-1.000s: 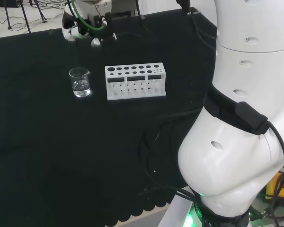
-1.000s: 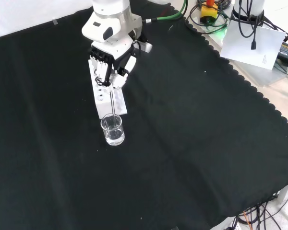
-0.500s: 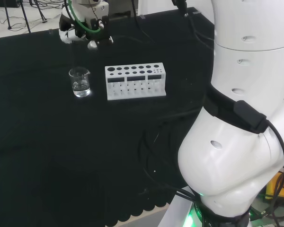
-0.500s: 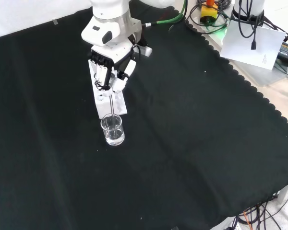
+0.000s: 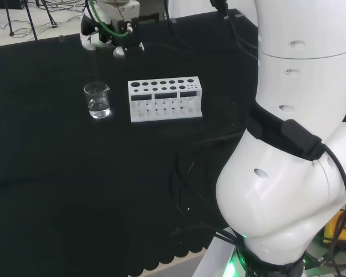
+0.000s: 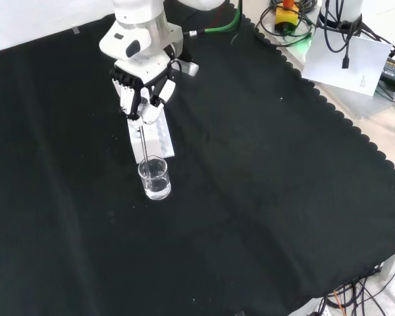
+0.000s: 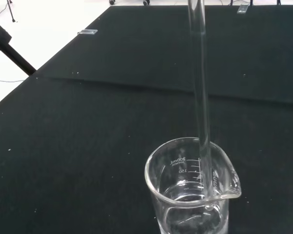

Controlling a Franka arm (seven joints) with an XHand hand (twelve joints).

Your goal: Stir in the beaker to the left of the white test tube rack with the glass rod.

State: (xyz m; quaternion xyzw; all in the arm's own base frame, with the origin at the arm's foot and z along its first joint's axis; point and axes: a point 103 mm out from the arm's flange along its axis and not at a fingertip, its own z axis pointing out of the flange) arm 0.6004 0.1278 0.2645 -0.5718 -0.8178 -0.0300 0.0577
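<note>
Hand holding the glass rod with its lower end inside the beaker.

The hand hangs above the bench with its fingers curled round the top of the glass rod, which runs down nearly upright into the beaker; in the wrist view the rod passes close to the rim on the spout side and ends in the clear liquid at the bottom. In the head view the beaker stands just left of the white test tube rack, apart from it; in the front view it stands just below the rack's near end. Bare black cloth lies open on every other side of the beaker, well clear of the scalloped bench edge. The beaker wall carries printed graduation marks.
</note>
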